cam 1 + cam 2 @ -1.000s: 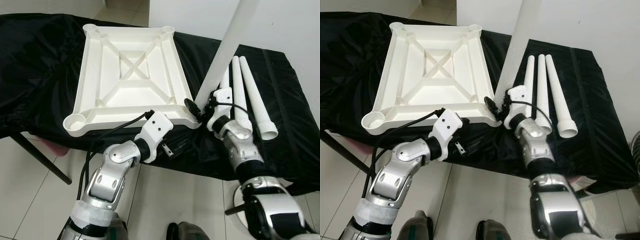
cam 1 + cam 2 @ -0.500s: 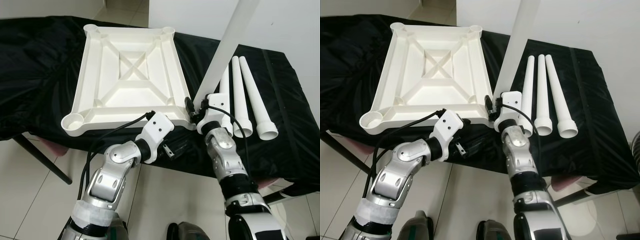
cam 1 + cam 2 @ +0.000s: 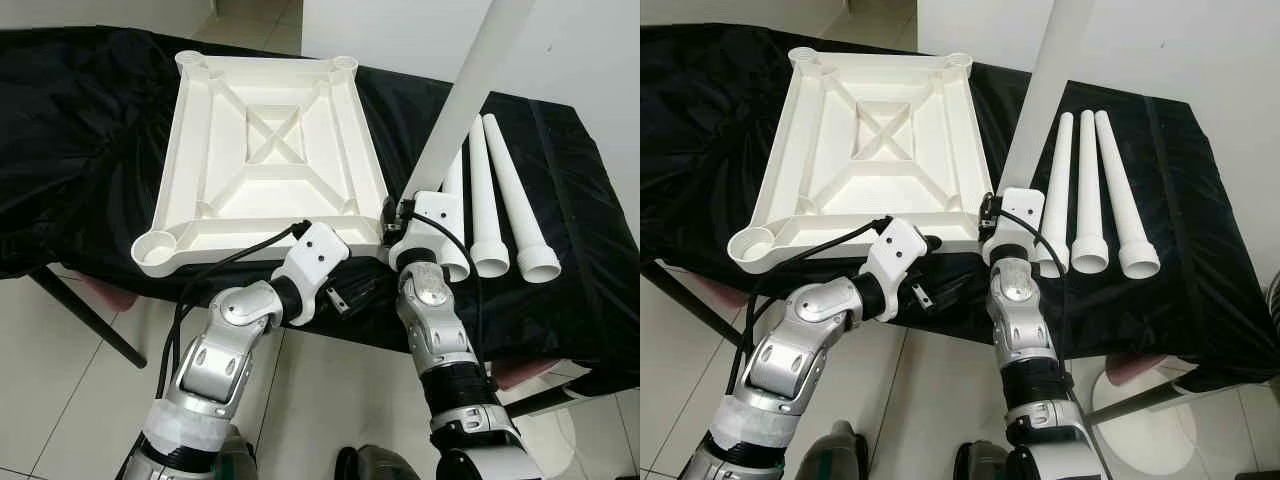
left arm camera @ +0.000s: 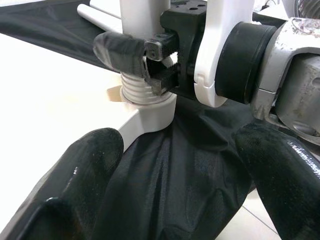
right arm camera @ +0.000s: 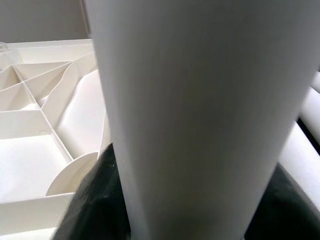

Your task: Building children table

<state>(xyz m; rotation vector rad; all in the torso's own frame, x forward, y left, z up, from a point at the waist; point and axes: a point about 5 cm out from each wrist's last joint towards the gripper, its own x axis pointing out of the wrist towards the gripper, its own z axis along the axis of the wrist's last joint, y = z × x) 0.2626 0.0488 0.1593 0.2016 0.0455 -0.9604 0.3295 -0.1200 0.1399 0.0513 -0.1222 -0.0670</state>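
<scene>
On the black cloth (image 3: 90,150), the left wrist view shows the right end effector (image 4: 157,62) clamping the threaded leg (image 4: 140,20); left end effector (image 4: 175,165) spread wide.

Black cloth, tiled floor and a wall

A black cloth (image 3: 90,120) covers the work surface and hangs down over its near edge in folds; under its left side a dark slanted leg (image 3: 85,318) goes down to the floor, and something pink (image 3: 100,293) shows just beside it; the floor (image 3: 60,400) has pale tiles with thin joints; behind the cloth stands a white wall (image 3: 590,40); a dark bar (image 3: 1140,398) is under the right side.
</scene>
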